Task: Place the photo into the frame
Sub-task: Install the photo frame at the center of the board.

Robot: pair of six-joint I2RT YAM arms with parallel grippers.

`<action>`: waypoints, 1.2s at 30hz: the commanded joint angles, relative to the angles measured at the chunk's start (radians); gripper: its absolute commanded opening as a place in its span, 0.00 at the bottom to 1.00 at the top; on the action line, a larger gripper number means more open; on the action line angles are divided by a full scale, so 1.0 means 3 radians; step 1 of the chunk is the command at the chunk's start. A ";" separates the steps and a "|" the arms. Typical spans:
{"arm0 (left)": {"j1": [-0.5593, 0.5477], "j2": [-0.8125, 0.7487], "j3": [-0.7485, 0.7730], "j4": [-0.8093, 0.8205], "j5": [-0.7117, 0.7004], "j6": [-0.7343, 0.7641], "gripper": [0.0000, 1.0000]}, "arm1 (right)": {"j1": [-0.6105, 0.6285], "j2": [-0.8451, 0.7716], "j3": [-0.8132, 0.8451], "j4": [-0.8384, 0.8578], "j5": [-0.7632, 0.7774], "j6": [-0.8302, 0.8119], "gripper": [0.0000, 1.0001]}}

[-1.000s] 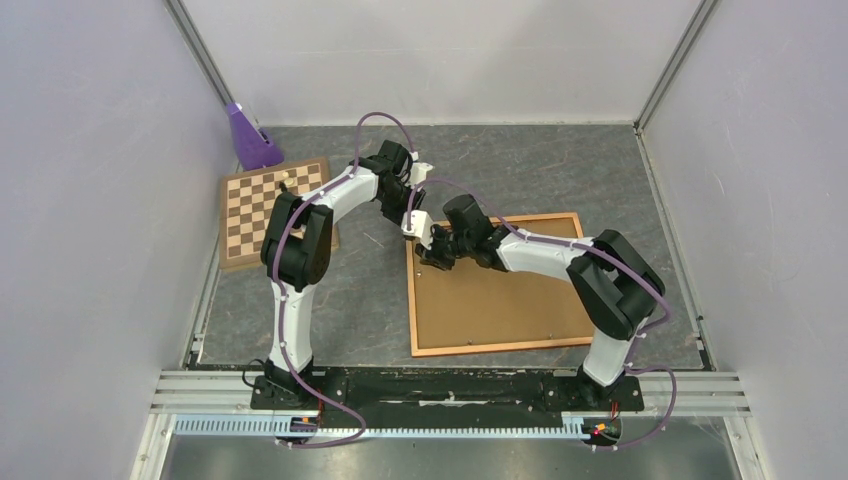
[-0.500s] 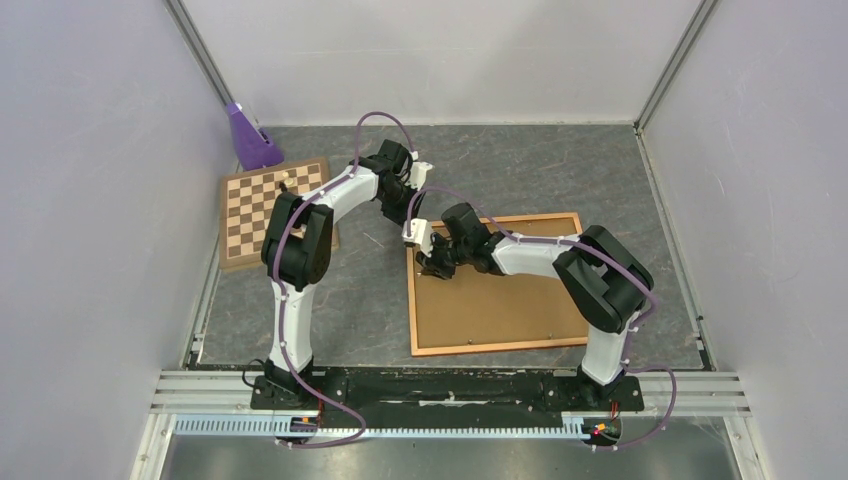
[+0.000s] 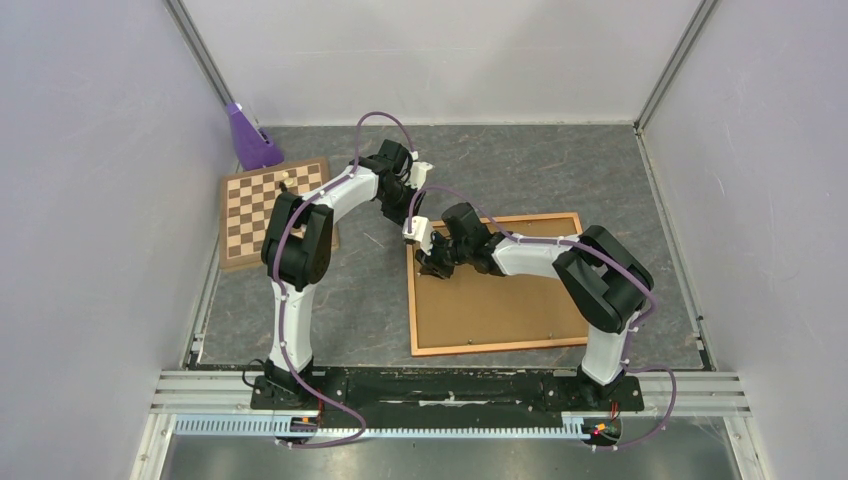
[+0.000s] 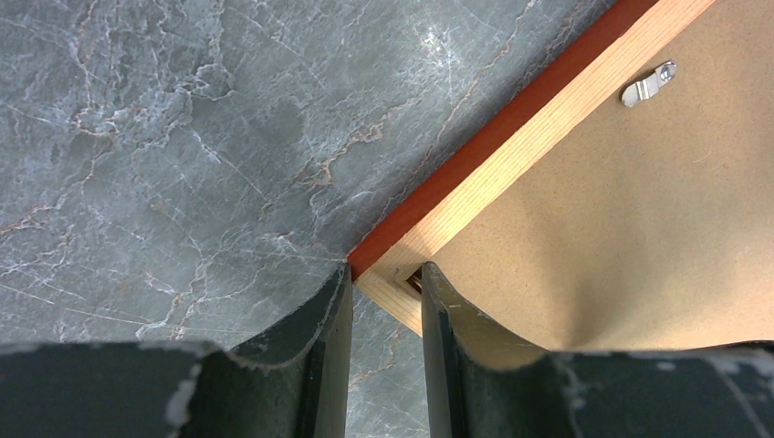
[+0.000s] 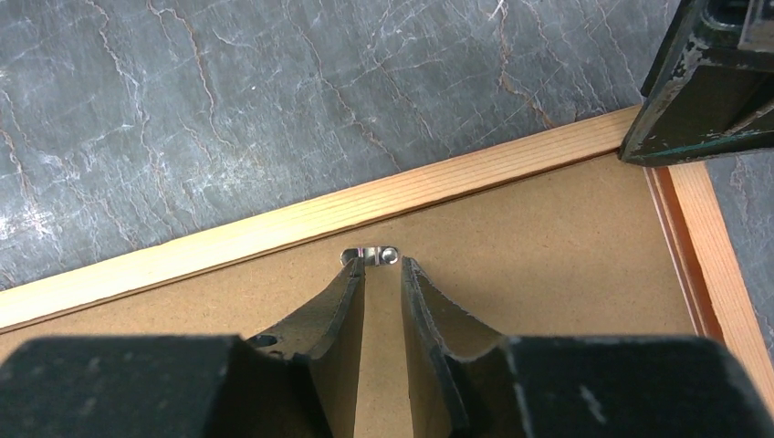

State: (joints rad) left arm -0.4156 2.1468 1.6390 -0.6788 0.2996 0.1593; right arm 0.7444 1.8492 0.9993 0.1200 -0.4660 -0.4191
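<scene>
The frame (image 3: 500, 347), orange-brown wood, lies back side up on the table, with a brown hardboard backing panel (image 3: 500, 300) sitting inside it. The photo is hidden. My left gripper (image 3: 408, 213) is at the frame's far left corner. In the left wrist view its jaws (image 4: 385, 274) are closed onto that corner of the frame's rail (image 4: 511, 137). My right gripper (image 3: 424, 262) hovers low over the backing (image 5: 548, 237) beside the left rail (image 5: 274, 228). Its jaws (image 5: 383, 265) stand slightly apart and empty, with the tips at a small metal clip (image 5: 370, 255).
A checkered chessboard (image 3: 265, 205) lies at the far left, with a purple object (image 3: 250, 135) behind it in the corner. Another metal clip (image 4: 650, 84) sits on the backing by the far rail. Walls close in on three sides. The left gripper's fingers (image 5: 703, 82) show in the right wrist view.
My right arm has shifted a little and its gripper has come down closer to the backing. The left arm and the frame have not moved.
</scene>
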 commanded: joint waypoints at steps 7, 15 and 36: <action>0.0009 0.0063 0.0058 0.0115 0.0055 0.0049 0.17 | 0.0029 0.0069 0.0029 0.0123 -0.0044 0.0085 0.24; 0.0010 0.0065 0.0054 0.0115 0.0055 0.0057 0.17 | 0.0069 0.0143 0.0044 0.0133 -0.0012 0.0088 0.24; 0.0010 0.0035 -0.0001 0.0115 0.0075 0.0084 0.16 | 0.0068 0.0294 0.0076 0.0010 0.0614 0.0076 0.21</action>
State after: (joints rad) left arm -0.4145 2.1468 1.6390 -0.6708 0.2993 0.1596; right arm 0.7700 1.8977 1.0264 0.1551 -0.3950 -0.3916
